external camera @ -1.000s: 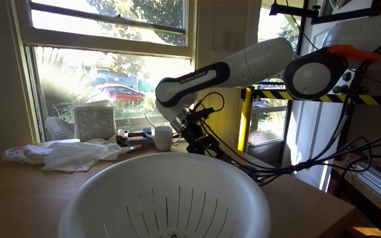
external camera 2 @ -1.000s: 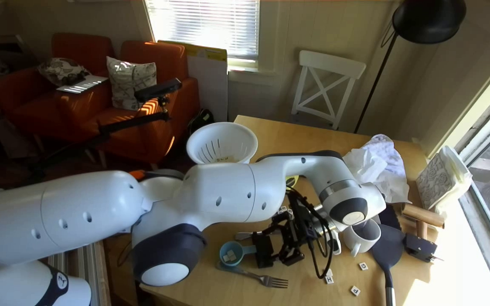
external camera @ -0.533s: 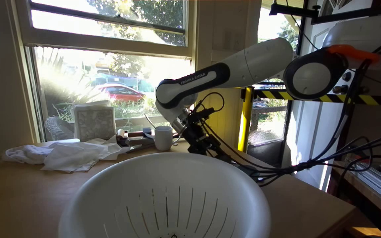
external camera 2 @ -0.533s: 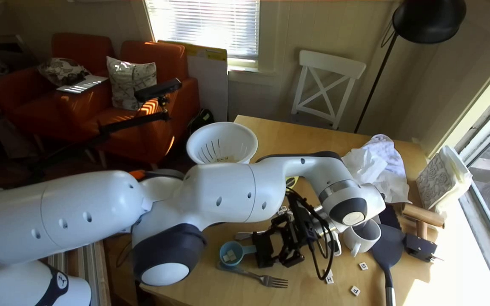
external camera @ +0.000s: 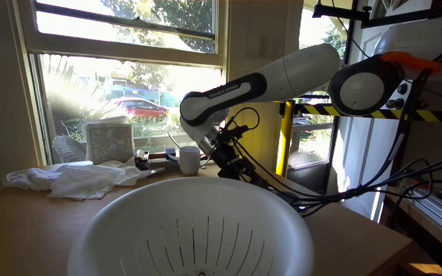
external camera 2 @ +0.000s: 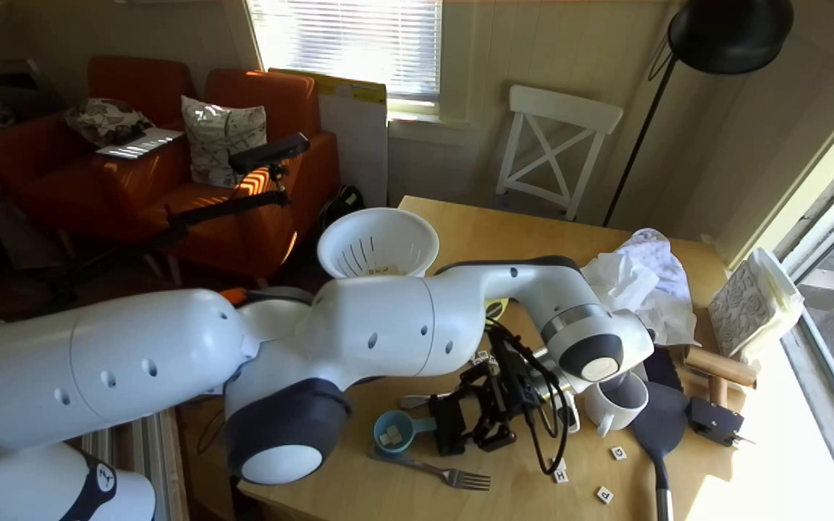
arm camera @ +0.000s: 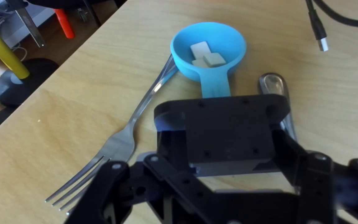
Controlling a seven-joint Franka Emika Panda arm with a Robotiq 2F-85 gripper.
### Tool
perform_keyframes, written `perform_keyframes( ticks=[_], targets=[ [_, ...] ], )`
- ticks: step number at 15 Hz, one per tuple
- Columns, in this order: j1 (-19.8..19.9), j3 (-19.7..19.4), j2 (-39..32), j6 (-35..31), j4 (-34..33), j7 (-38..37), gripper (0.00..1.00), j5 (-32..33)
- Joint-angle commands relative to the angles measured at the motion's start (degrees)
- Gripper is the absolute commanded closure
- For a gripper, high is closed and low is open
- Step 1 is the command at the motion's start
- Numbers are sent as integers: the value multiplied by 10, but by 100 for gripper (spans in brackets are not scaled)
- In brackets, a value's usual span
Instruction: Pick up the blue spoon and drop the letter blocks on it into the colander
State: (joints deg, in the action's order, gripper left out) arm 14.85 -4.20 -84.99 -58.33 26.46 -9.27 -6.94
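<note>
1. Blue spoon bowl-up, near edge of tabletop; handle partly hidden by gripper.
2. Letter blocks inside spoon's bowl.
3. Gripper at handle; finger gap hidden, can't tell if apart or clamped.
4. Colander mouth-up, well apart from spoon, in both exterior views.
5. Fork on tabletop, just beside spoon.

Long reach from the arm, forearm sloping down to the wrist, and that wrist is bent sharply back underneath! Gripper down low, pointing on a downward slant, and how wide it stands? Hard to read from here.
</note>
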Motion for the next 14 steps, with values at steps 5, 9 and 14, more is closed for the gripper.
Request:
perform_keyframes(
  ticks=[5,9,14],
  targets=[
    [-3,7,-3,9,-9,12,59,14],
    [-1,5,-3,12,-22,4,65,13],
    [8,11,52,4,-10,-15,65,-1]
  ],
)
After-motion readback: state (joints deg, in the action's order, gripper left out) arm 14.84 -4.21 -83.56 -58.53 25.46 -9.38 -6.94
